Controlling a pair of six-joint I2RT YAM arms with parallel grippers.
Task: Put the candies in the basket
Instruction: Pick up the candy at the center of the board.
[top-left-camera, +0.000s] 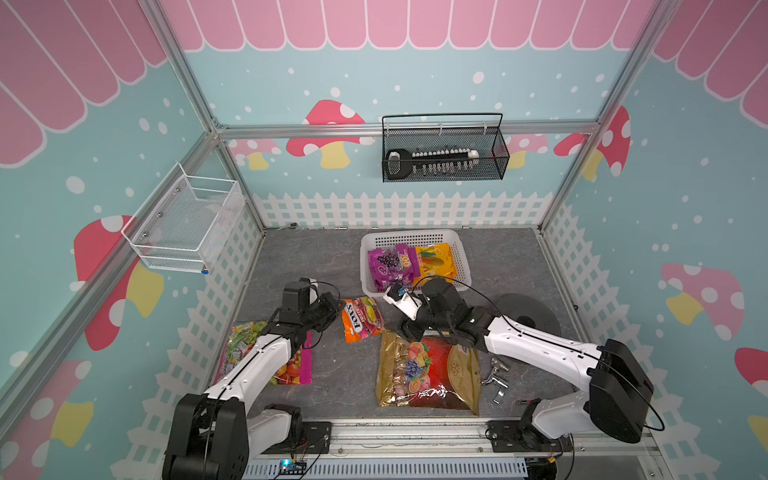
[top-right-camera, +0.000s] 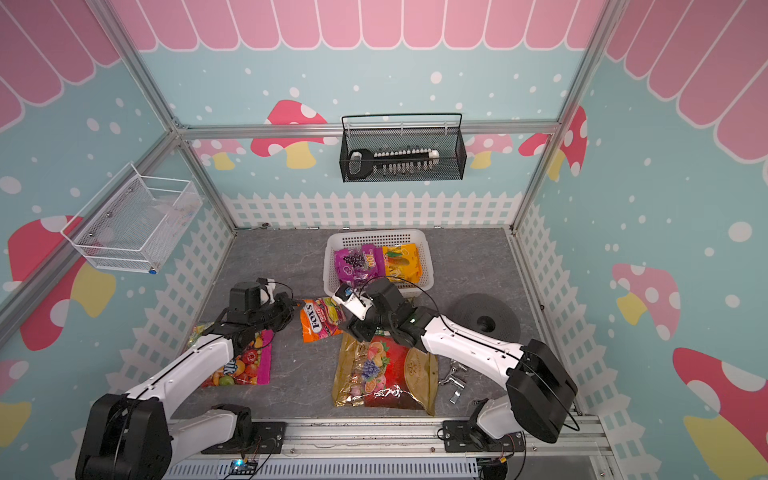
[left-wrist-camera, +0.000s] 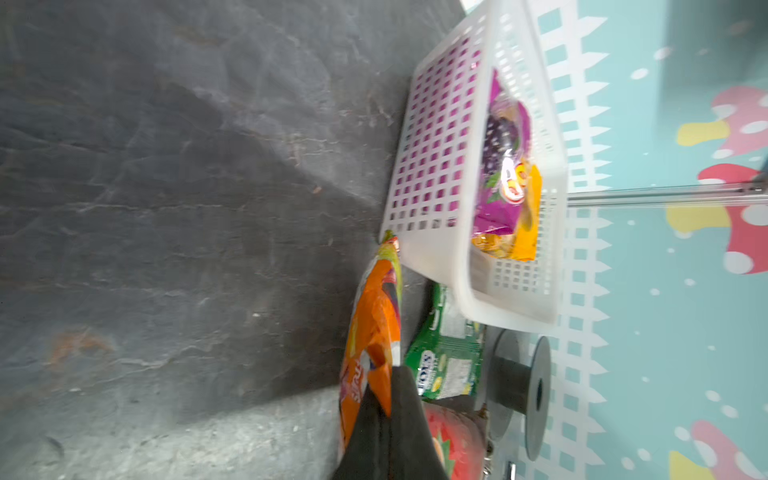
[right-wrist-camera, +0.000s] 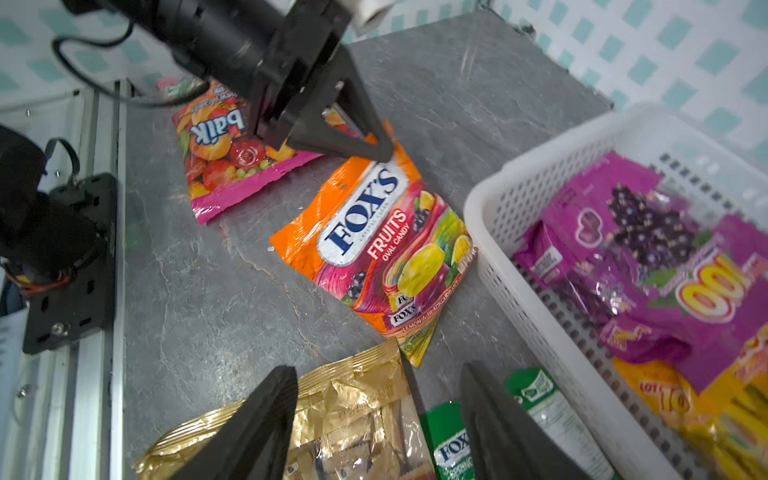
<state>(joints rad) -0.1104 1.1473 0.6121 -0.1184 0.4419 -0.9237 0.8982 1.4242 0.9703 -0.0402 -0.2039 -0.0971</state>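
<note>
I have the left claw (right-wrist-camera: 376, 148) clamped on the upper-left corner of the orange FOX'S bag (top-left-camera: 362, 319), which lies on the counter (top-left-camera: 311, 257) at mid-frame in a top view; the basket (top-left-camera: 365, 266) sits just up-right of it, so I judge the carry short; right claw (right-wrist-camera: 378, 368) stands apart.

Robot lab cell, aluminium frame (top-left-camera: 270, 133), mushroom-print walls (top-left-camera: 457, 83)

In both top views the right arm (top-left-camera: 519, 336) nearly hides the green candy bag (right-wrist-camera: 451, 444), the left arm (top-left-camera: 257, 361) covers much of the pink-edged bag (top-left-camera: 291, 374), and the right wrist view crops the red-gold bag (right-wrist-camera: 332, 415)
</note>
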